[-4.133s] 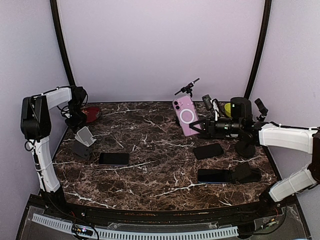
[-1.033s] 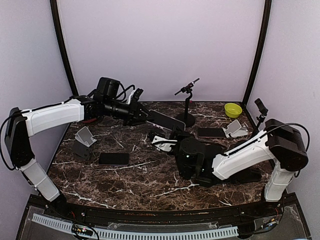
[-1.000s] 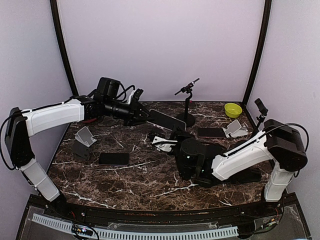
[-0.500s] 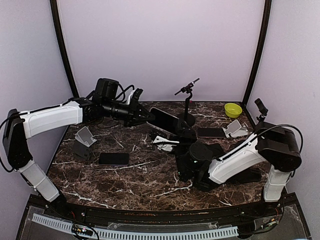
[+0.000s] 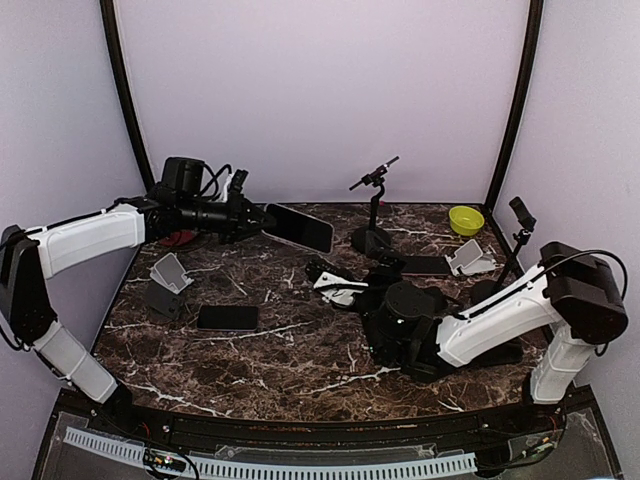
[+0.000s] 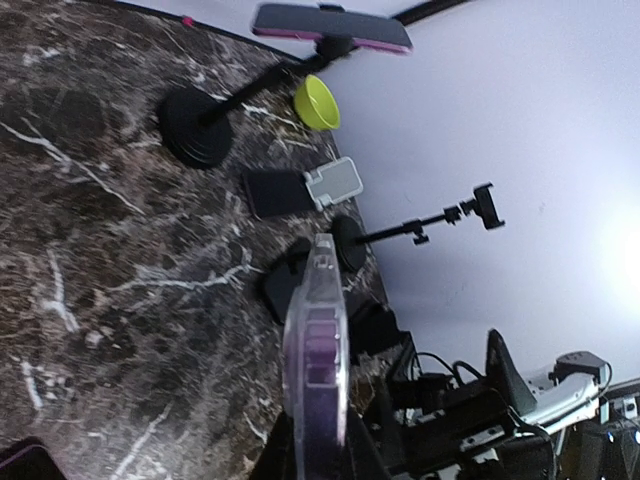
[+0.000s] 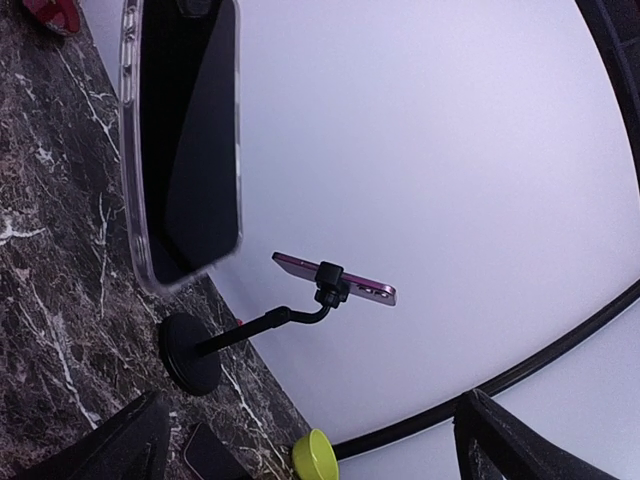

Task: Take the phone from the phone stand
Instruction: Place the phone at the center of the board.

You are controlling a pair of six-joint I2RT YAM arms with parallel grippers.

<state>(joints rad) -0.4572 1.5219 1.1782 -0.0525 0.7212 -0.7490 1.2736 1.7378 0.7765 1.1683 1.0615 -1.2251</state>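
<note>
A purple phone in a clear case (image 5: 298, 227) hangs in the air over the back left of the table, with my left gripper (image 5: 255, 218) shut on its left end. In the left wrist view this phone (image 6: 316, 350) is edge-on between the fingers (image 6: 345, 455). The phone stand has a round black base (image 5: 371, 240) and a thin arm. In the right wrist view, a pink phone (image 7: 335, 278) sits clamped at its top. My right gripper (image 5: 336, 283) stands open and empty high over the table's middle, apart from the held phone (image 7: 185, 130).
A yellow bowl (image 5: 465, 219) sits at the back right. Near it a white stand (image 5: 468, 257) has a black phone (image 5: 422, 264) lying beside it. Two grey stands (image 5: 166, 283) and a black phone (image 5: 227, 317) lie at the left. A tall clamp stand (image 5: 520, 215) rises at the right edge.
My right gripper has opened and let go of the cased phone. The left arm has drawn back to the left with the phone in its grip.
</note>
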